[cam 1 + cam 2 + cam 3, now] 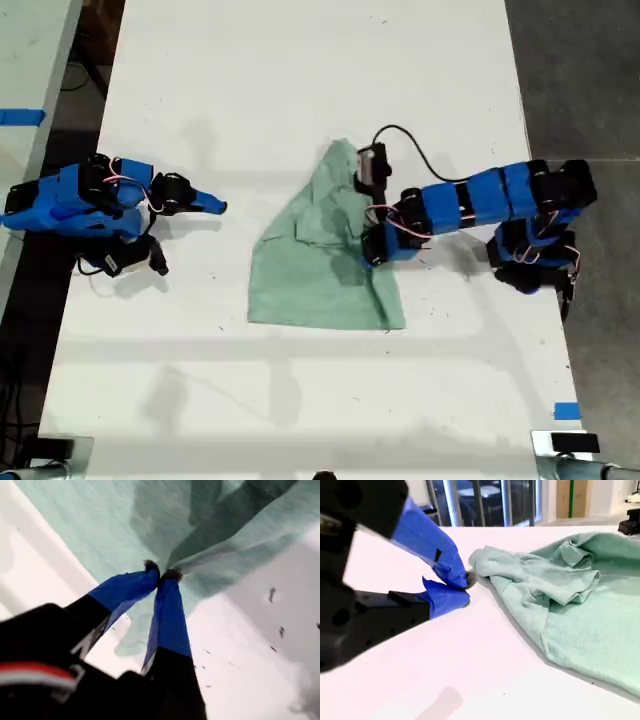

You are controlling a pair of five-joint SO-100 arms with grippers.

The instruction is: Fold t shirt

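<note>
My first gripper (160, 575) pinches a bunched fold of the t shirt (320, 250) between closed jaws, so the thin pinch may slip out under tension, while my second gripper (465, 587), shut and empty, sits well apart from the cloth.

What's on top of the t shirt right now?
My first gripper is on the t shirt, jaws closed, pinching a bunch of cloth, with its arm reaching over the shirt's edge. Whatever lies under the shirt is covered; only the white table shows around it.
</note>
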